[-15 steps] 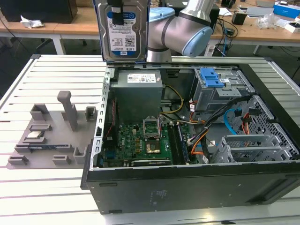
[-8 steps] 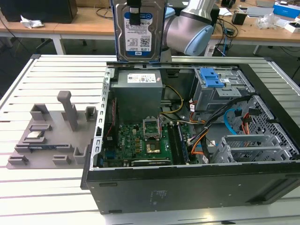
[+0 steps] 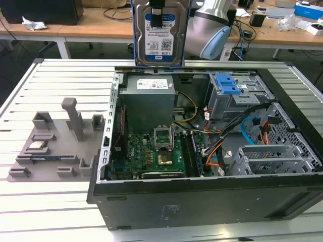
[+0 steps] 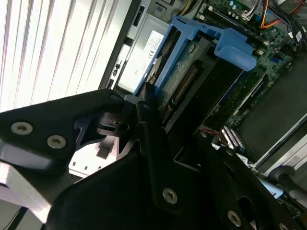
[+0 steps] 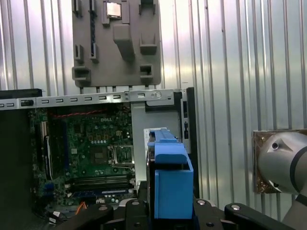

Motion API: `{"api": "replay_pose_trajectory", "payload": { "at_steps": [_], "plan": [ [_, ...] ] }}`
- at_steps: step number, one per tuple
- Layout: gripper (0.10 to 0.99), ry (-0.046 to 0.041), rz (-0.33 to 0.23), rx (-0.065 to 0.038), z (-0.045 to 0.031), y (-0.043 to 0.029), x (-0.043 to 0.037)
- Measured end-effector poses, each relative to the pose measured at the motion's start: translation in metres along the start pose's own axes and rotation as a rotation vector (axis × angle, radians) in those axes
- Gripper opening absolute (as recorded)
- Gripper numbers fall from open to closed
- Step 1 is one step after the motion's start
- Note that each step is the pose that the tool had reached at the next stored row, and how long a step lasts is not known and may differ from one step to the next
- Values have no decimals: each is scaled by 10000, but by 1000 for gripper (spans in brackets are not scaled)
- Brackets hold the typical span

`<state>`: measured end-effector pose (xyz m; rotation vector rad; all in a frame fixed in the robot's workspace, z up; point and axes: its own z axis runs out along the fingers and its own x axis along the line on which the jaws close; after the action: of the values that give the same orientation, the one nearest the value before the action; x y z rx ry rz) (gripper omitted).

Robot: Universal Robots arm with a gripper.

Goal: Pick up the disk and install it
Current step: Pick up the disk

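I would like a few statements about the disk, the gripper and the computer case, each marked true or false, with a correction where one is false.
1. The gripper is closed on the disk and holds it above the computer case. True.
2. The disk lies flat on the grey fixture plate. False: it hangs upright in the gripper, over the rear edge of the case.
3. A side cover closes the case. False: the case is open, and the motherboard and the grey power supply can be seen inside.
4. A small silver chip rests on the fixture plate, at the exterior view's left. True.
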<state>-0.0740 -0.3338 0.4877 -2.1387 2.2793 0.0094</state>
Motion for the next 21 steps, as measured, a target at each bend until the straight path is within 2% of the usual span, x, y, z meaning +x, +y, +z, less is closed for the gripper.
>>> {"api": "replay_pose_trajectory", "payload": {
  "at_steps": [5,10,15,21],
  "plan": [
    [361,3,-1,0,1,-5,5],
    [361,5,1,0,-1,-8,73],
    [361,5,0,0,-2,-15,180],
    [361,11,0,1,-5,-29,395]
  ]
}}
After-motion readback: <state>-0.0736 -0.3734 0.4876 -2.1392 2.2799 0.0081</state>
